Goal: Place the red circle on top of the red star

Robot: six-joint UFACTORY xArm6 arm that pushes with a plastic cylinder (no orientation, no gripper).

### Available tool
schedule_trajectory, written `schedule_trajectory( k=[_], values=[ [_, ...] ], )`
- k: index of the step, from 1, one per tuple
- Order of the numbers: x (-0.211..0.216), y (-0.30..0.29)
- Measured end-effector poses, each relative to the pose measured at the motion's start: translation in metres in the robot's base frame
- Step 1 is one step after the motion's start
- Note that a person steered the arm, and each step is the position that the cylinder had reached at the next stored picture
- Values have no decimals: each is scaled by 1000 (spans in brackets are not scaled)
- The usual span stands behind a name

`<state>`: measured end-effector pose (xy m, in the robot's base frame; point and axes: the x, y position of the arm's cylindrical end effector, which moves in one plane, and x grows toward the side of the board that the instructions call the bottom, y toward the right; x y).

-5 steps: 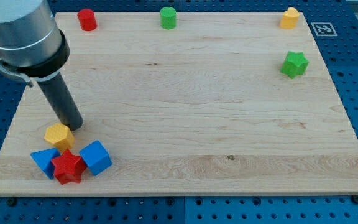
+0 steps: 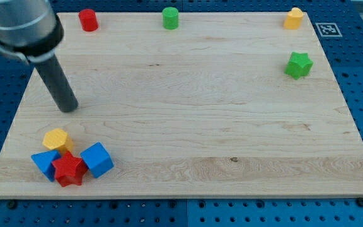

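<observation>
A wide, smooth grey metal cylinder with a darker band at its lower rim narrows into a straight, matte dark rod ending at my tip (image 2: pixel 69 108).

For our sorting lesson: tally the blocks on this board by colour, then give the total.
Red: 2, circle and star
Green: 2, cylinder and star
Yellow: 2
Blue: 2
Total: 8

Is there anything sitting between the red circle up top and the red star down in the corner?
Yes: the yellow block sits right above the red star, on the red circle's path down. My tip also stands between them. Blue blocks flank the star.
</observation>
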<state>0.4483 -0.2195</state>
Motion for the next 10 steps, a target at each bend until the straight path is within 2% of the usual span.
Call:
schedule_trajectory(
  k=[3, 4, 5, 7, 10],
  values=[
    [-197, -79],
    [-246, -76],
    [-256, -52],
    [-233, 25],
    [-127, 64]
  ],
)
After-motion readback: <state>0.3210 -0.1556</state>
